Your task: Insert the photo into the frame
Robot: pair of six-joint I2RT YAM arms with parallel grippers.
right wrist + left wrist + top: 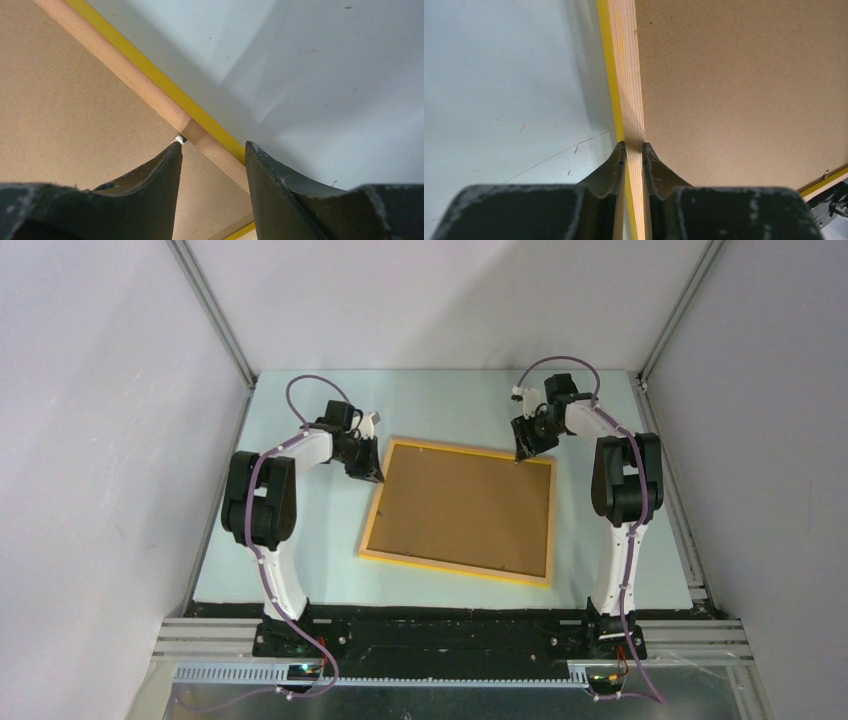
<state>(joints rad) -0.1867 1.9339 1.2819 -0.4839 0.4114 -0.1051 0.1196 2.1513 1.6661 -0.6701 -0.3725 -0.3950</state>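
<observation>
With my left fingers [611, 165] pinched on the frame [455, 569] at its 10 o'clock rail and my right fingers [160, 170] parted astride its 1 o'clock corner, the frame lies back-up mid-tabletop [440, 400], so I judge a one-sided lift could twist it free.

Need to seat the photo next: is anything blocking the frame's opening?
Yes. The brown backing board fully fills the frame. No photo shows in any view. The left gripper is shut on the frame's left rail; the right gripper is open over its far right corner.
</observation>
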